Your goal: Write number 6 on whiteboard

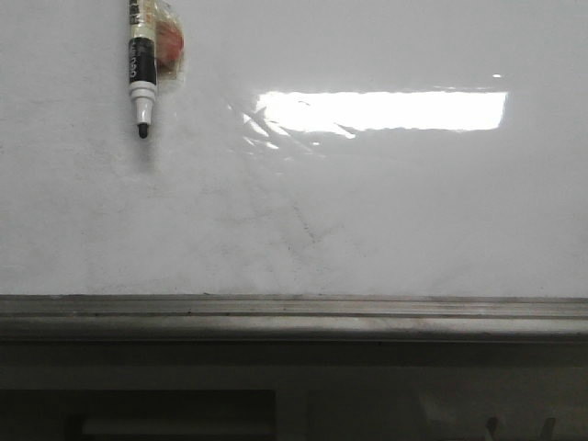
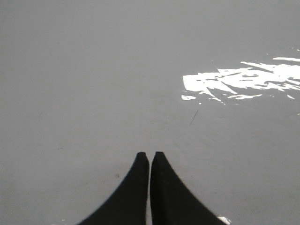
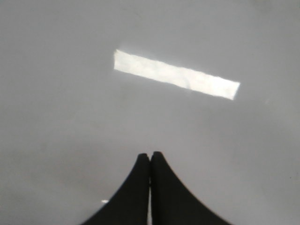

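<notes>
Ahead of the left gripper (image 2: 149,157) lies the large glossy white whiteboard (image 2: 93,84), bare apart from faint grey smudges and one short dark tick near the glare; no number 6 shows on it in any view, so I judge the writing not yet begun. At the front view's upper left a black-and-white marker pen (image 1: 141,64) hangs tip down against the board with a blurred reddish object (image 1: 169,43) just behind it; what holds the pen is out of frame. The left gripper's black fingers (image 2: 136,187) are pressed together with nothing between them and touch nothing. Beyond the right gripper (image 3: 150,157) the board (image 3: 70,117) shows only a bright rectangular reflection (image 3: 177,75); its fingers (image 3: 136,187) are likewise closed tip to tip on nothing. All strokes of the digit remain to be drawn.
</notes>
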`<control>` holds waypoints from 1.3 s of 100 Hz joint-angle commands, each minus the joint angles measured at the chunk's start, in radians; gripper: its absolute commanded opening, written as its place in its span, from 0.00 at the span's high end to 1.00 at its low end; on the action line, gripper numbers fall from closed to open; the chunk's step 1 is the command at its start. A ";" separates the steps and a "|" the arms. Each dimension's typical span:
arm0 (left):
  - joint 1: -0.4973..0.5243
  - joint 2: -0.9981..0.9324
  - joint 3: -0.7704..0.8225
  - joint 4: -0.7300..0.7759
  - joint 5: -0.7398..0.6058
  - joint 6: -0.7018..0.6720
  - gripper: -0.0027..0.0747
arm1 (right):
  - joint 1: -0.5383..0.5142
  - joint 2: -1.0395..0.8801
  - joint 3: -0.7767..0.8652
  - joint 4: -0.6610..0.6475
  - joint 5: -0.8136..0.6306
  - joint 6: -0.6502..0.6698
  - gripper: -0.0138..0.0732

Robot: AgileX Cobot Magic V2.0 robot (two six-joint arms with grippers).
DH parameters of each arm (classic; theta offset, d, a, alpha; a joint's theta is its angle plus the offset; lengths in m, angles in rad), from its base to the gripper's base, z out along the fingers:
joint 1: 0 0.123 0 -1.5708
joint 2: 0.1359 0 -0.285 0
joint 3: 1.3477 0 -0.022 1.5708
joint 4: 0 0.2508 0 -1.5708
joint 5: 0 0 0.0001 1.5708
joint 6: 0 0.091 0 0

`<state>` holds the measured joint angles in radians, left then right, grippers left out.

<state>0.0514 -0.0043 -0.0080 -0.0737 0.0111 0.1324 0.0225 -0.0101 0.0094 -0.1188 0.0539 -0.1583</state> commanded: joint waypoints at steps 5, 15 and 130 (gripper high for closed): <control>0.000 -0.031 0.048 0.001 -0.074 -0.013 0.99 | -0.006 -0.020 0.022 -0.013 -0.084 0.002 0.89; 0.000 -0.031 0.048 0.001 -0.074 -0.013 0.99 | -0.006 -0.020 0.022 -0.013 -0.084 0.002 0.89; 0.000 -0.031 0.048 -0.720 -0.072 -0.013 0.99 | -0.006 -0.020 0.022 0.516 -0.129 0.002 0.89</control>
<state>0.0514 -0.0043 -0.0080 -0.6145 0.0111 0.1324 0.0225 -0.0101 0.0094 0.2581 0.0109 -0.1583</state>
